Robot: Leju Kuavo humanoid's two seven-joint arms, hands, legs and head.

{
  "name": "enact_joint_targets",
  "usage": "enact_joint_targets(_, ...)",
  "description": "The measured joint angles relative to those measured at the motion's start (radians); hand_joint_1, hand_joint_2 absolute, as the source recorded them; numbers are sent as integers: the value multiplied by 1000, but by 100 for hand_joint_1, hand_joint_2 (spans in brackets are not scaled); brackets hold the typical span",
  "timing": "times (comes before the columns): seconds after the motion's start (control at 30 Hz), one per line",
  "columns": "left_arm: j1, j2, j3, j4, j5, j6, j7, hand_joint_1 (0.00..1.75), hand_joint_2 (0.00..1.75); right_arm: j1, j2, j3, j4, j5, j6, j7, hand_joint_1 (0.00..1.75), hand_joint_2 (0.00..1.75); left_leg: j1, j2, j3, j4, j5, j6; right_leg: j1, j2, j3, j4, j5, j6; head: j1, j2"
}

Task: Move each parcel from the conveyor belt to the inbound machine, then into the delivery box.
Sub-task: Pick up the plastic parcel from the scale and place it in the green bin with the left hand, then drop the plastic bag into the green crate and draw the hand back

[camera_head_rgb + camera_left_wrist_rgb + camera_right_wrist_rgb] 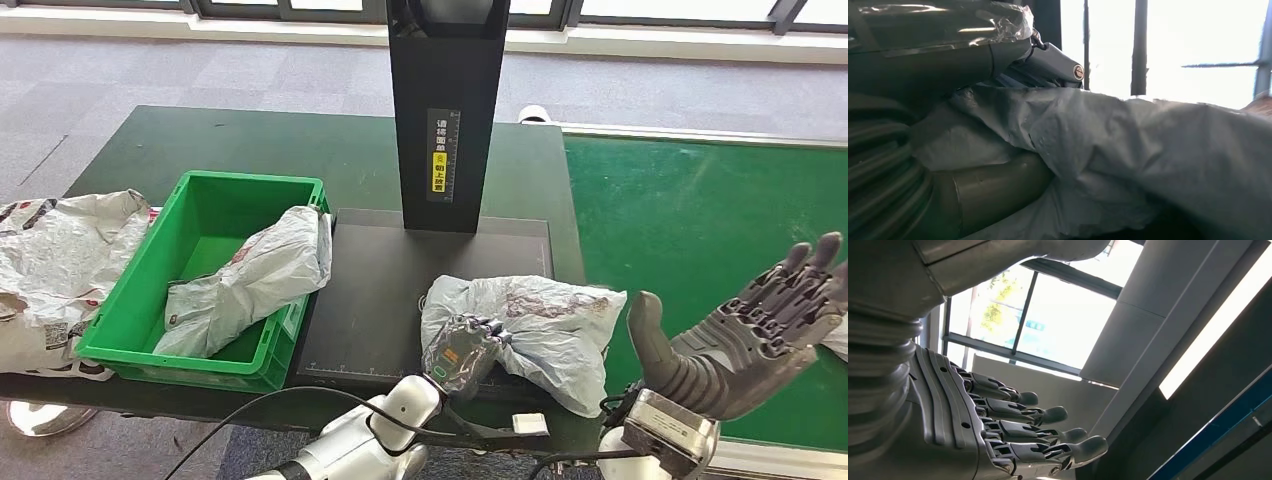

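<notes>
A crumpled grey plastic parcel (545, 325) lies on the black platform of the inbound machine (380, 290). My left hand (465, 350) grips its near left edge. In the left wrist view the thumb (993, 185) sits under the grey parcel (1148, 150) and the fingers (1048, 60) close over it. My right hand (750, 330) is raised over the green conveyor belt (700, 220) with its palm up, fingers spread and nothing in it; the right wrist view shows the same right hand (998, 430) against the ceiling. A second grey parcel (255, 275) lies in the green delivery box (130, 300).
The machine's black scanner tower (445, 110) stands at the back of the platform. A heap of white and grey bags (50, 260) lies left of the box on the dark table. A white edge (838, 340) shows on the belt at far right.
</notes>
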Motion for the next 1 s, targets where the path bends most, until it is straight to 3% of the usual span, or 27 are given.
enact_joint_targets(0.07,18,1,60,-32,-86,1,-23,175,175,4,0,-6,-5,0,0,1,0,175,0,0,0,0,0,0,0,0,0,0,0,0,0,0)
enact_joint_targets(0.27,48,7,165,-102,-103,1,-55,175,175,13,0,-12,-13,-2,0,2,0,175,0,0,0,0,0,0,0,0,0,0,0,0,0,0)
enact_joint_targets(0.43,87,18,262,-316,-268,2,-69,175,175,18,0,-17,-27,-10,0,3,0,175,0,0,-1,0,0,0,0,0,-1,0,0,0,0,0)
enact_joint_targets(0.67,108,39,331,-603,-275,2,0,175,175,21,1,-28,-32,-10,0,1,0,175,0,0,-1,0,0,0,0,0,-1,0,0,0,0,0)
enact_joint_targets(0.83,92,106,334,-747,-276,2,149,175,175,23,2,-33,-32,-21,0,1,0,175,1,0,-1,0,1,-1,1,0,-1,0,0,0,0,0)
enact_joint_targets(1.0,88,155,380,-890,-276,2,110,175,175,26,3,-45,-41,-29,0,1,0,175,1,0,-1,0,1,-1,1,0,-1,0,0,0,0,0)
